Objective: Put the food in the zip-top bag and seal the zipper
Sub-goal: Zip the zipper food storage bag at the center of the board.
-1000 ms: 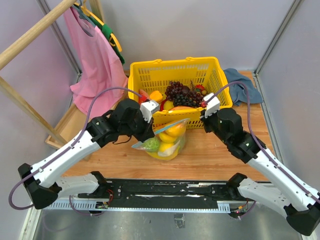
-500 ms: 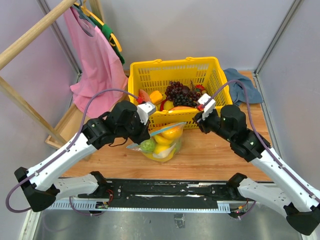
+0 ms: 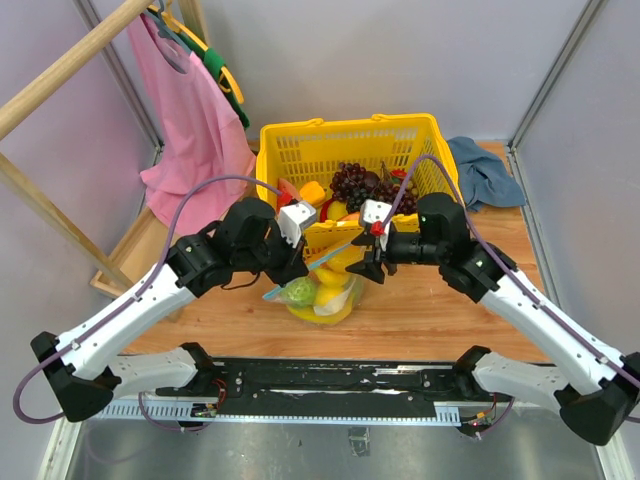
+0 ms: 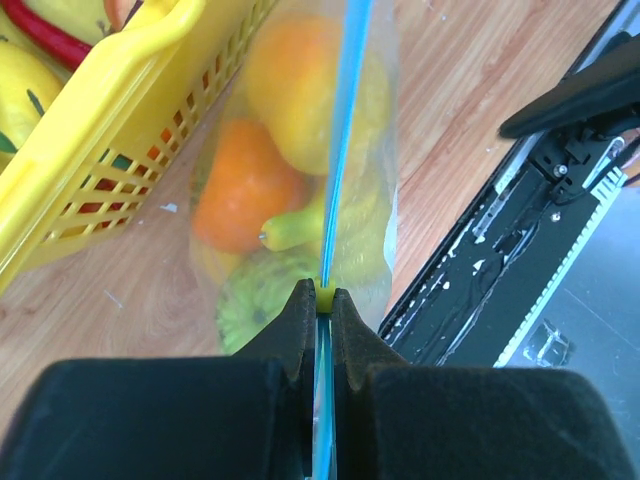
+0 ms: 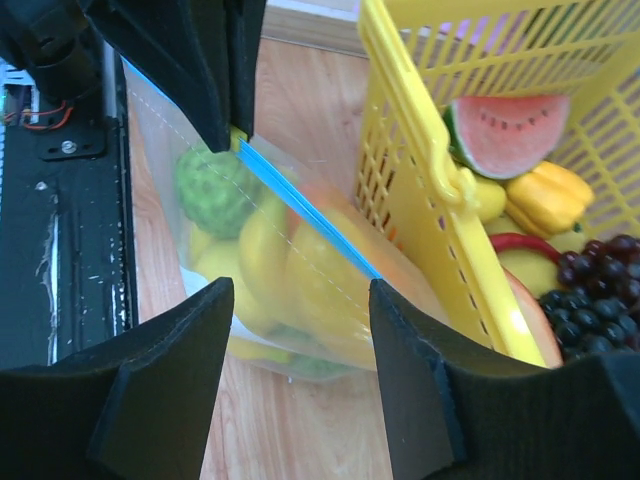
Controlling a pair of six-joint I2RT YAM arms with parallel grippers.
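Clear, crinkly plastic zip-top bag (image 3: 338, 306), upright on the wooden tabletop (image 3: 430, 310), just near of the yellow lattice basket (image 3: 350, 130) and packed full of toy fruit. Thin light-blue zipper strip (image 4: 345, 130) along the top edge, drawn straight from near-left to far-right, seen as a single line along its visible length. Yellow slider partway along it clamped between the closed fingers of the left gripper (image 4: 322, 295). Inside, at the left: bumpy green fruit (image 5: 210, 190). Beside it to the right: smooth yellow fruits (image 5: 300, 290). Toward the basket: round orange fruit (image 4: 245, 185), with a paler orange-yellow fruit (image 4: 300, 80) at the far end.
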